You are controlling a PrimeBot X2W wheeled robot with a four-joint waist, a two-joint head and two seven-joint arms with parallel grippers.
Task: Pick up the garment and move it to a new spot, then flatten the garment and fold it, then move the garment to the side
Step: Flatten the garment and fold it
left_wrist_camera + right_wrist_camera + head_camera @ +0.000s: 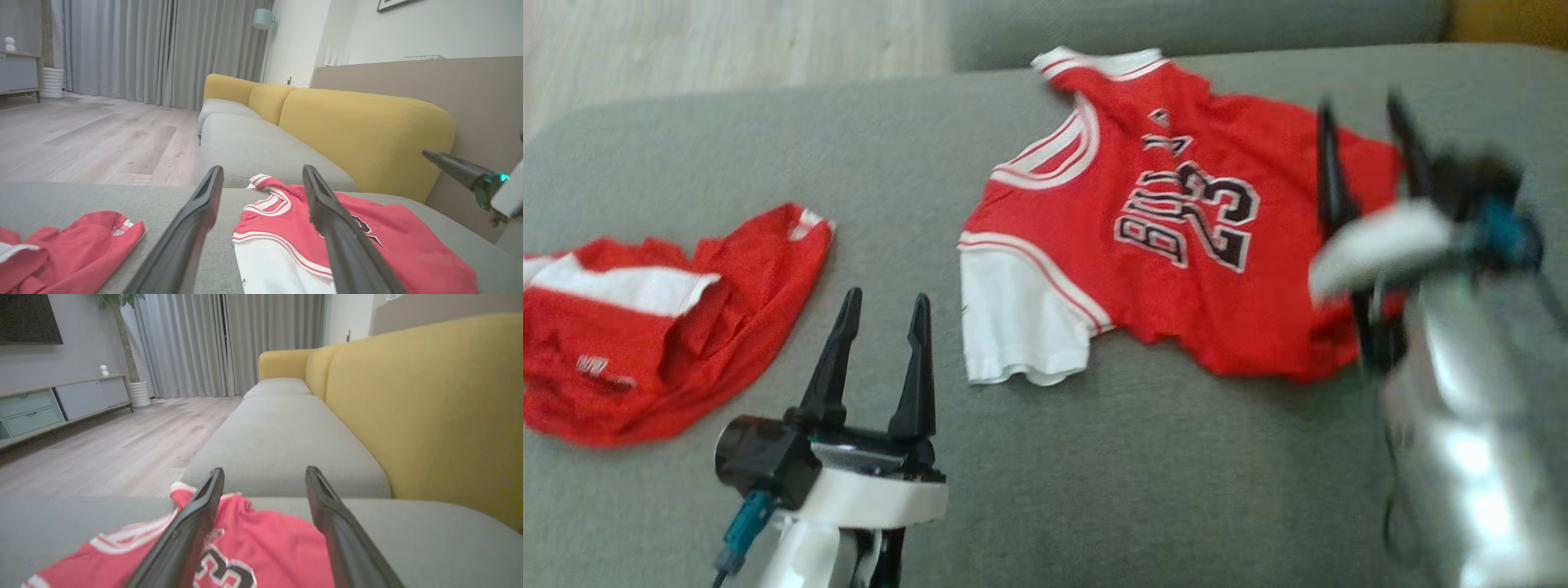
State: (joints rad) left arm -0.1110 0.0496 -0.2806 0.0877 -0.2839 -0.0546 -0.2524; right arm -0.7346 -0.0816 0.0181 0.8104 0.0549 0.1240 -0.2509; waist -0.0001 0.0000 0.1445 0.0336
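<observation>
Right gripper (1360, 106) poised over the red-and-white mesh jersey (1168, 302), jaws wide, empty. Left gripper (886, 298) roughly level, jaws equally wide.

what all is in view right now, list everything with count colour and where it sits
jersey: one, red with a white sleeve and number 23, spread on the grey seat, centre-right in the head view
crumpled garment: one, red and white, bunched on the same seat, robot's left
grey seat: one, grey, under both garments
yellow backrests: several, yellow, along the sofa beyond
wood floor: one, pale, beside the sofa
curtains: grey, far wall
low cabinet: one, pale green and grey, against the wall
left gripper: one, dark fingers, open, over bare seat between the garments
right gripper: one, dark fingers, blurred, open, over the jersey's right part
</observation>
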